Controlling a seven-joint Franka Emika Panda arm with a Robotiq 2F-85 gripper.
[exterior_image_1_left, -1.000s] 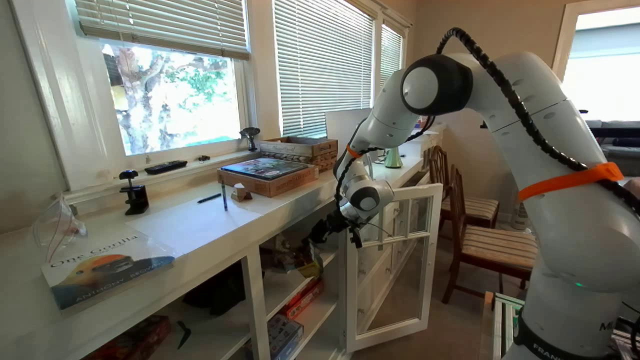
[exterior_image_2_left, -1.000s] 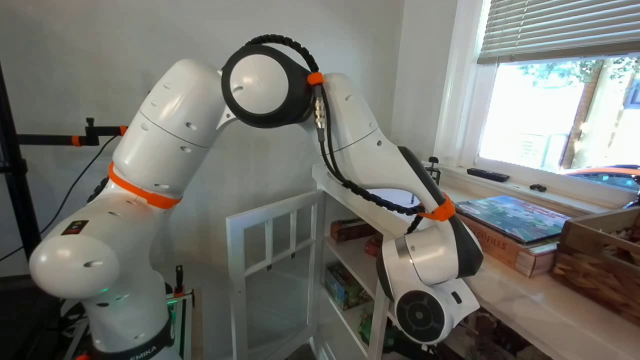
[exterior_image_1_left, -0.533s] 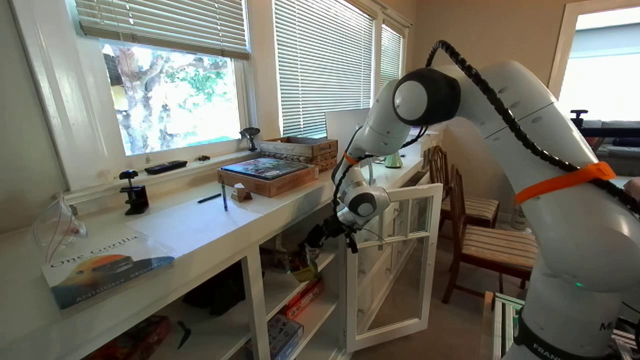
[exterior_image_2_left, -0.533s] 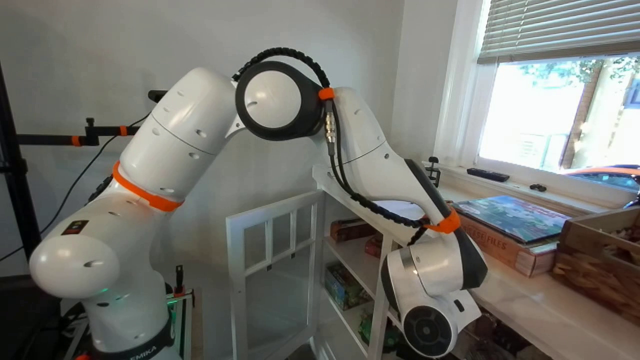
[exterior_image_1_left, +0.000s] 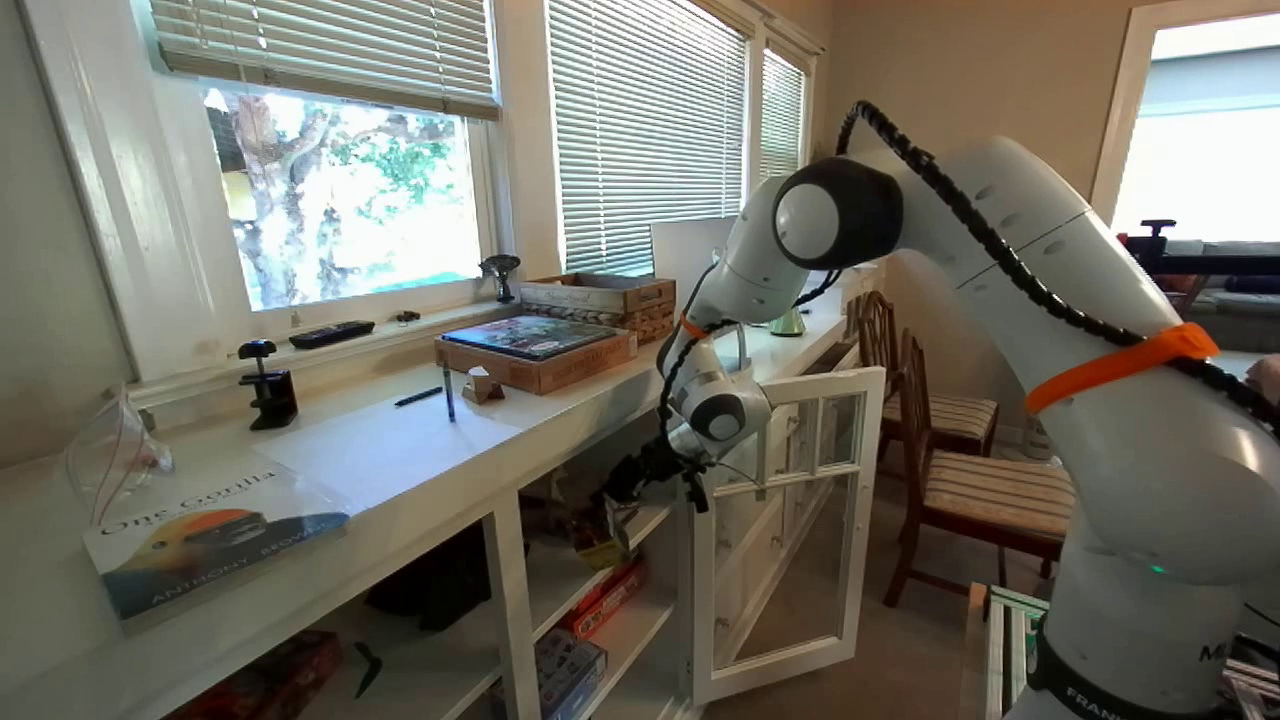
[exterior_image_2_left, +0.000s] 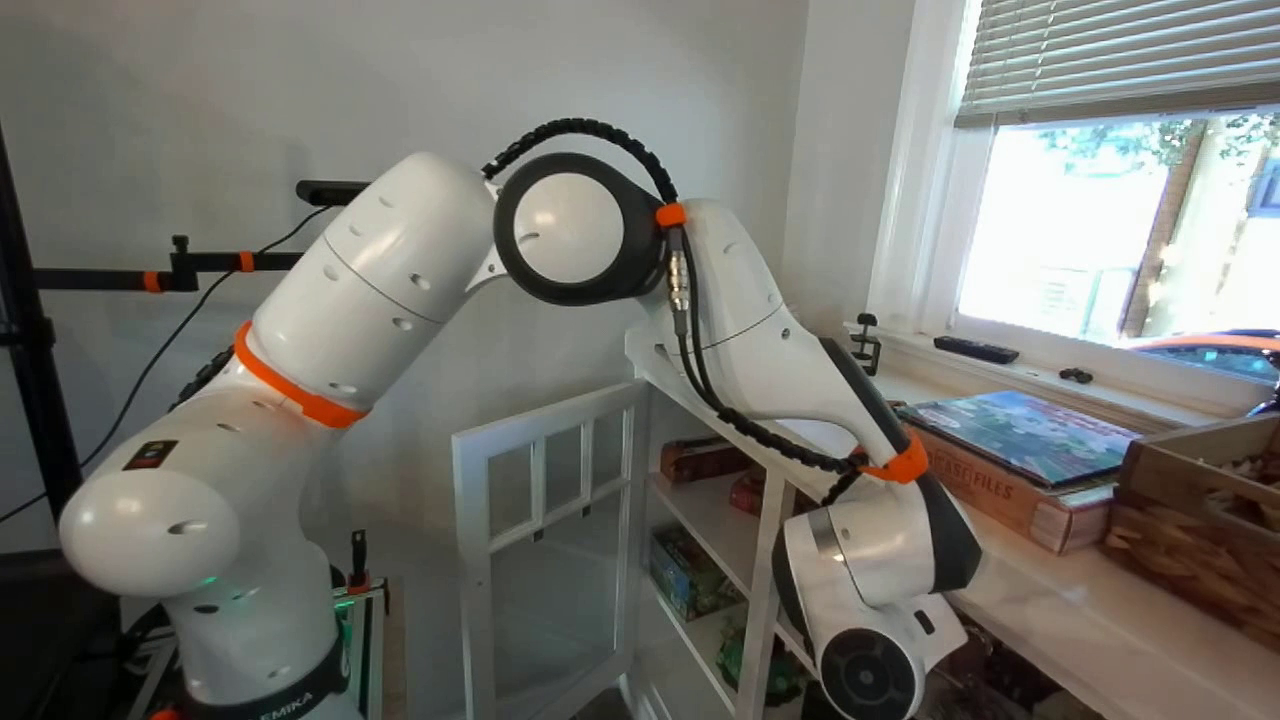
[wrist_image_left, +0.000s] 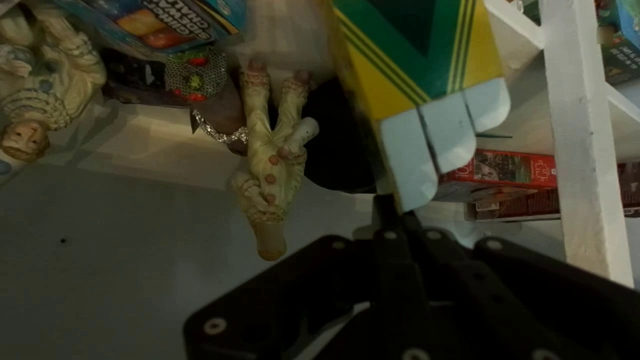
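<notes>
My gripper (wrist_image_left: 398, 212) is shut on the edge of a yellow and green box (wrist_image_left: 392, 75) with open white end flaps, in the wrist view. The box hangs tilted from the fingertips. In an exterior view the gripper (exterior_image_1_left: 622, 488) is inside the open cabinet, with the yellow box (exterior_image_1_left: 603, 553) below its fingers near the upper shelf. A pale clown-like figurine (wrist_image_left: 272, 165) with red buttons is left of the box in the wrist view. A black rounded object (wrist_image_left: 335, 150) lies between them. In an exterior view (exterior_image_2_left: 868, 672) only the wrist shows; the fingers are out of view.
A glass-paned cabinet door (exterior_image_1_left: 785, 540) stands open beside the arm. A white post (wrist_image_left: 580, 150) and red puzzle boxes (wrist_image_left: 515, 167) are right of the box. Another figurine (wrist_image_left: 50, 95) and a sidewalk chalk box (wrist_image_left: 165, 22) are at left. The countertop (exterior_image_1_left: 560, 430) overhangs the shelves.
The arm has lowered and reached further over the cabinet. In an exterior view the gripper and the yellow box have moved slightly left and down together. The door has not moved.
</notes>
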